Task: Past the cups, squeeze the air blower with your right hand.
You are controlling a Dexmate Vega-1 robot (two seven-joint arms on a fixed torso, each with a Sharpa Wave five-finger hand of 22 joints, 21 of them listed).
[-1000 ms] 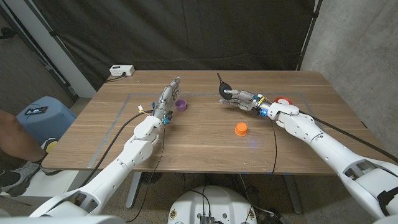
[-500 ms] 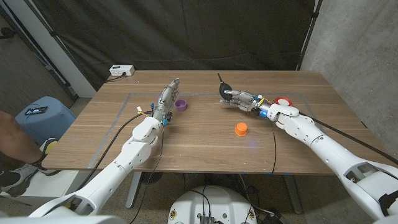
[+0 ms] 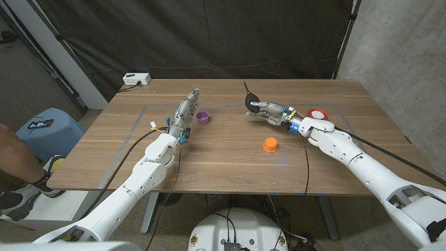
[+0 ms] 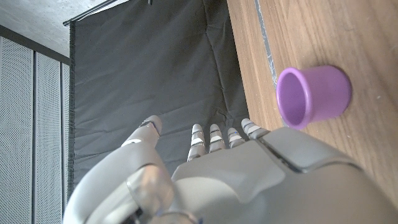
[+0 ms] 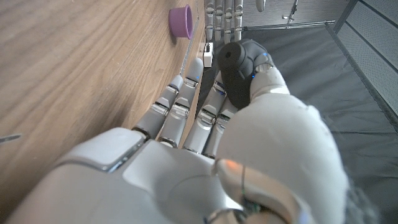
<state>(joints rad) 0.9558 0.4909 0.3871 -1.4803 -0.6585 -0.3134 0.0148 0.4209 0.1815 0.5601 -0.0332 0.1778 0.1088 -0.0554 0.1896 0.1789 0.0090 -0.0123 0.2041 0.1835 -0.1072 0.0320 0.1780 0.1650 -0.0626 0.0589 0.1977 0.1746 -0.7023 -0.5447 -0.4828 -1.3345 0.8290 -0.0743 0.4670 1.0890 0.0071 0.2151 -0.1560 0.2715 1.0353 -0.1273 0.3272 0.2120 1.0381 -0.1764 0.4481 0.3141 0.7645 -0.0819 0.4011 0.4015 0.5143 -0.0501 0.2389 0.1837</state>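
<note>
Right hand (image 3: 268,109) wraps the black blower (image 3: 251,100) at the table's (image 3: 230,167) far middle, beyond the orange cup (image 3: 270,144).
Its fingers curl round the bulb; squeezing harder looks next. Left hand (image 3: 187,111) stands beside the purple cup (image 3: 203,117), fingers straight, holding nothing.

The right hand (image 3: 270,109) reaches far forward, fingers curled in a grip; the left hand (image 3: 186,111) stretches forward with fingers straight, holding nothing.
</note>
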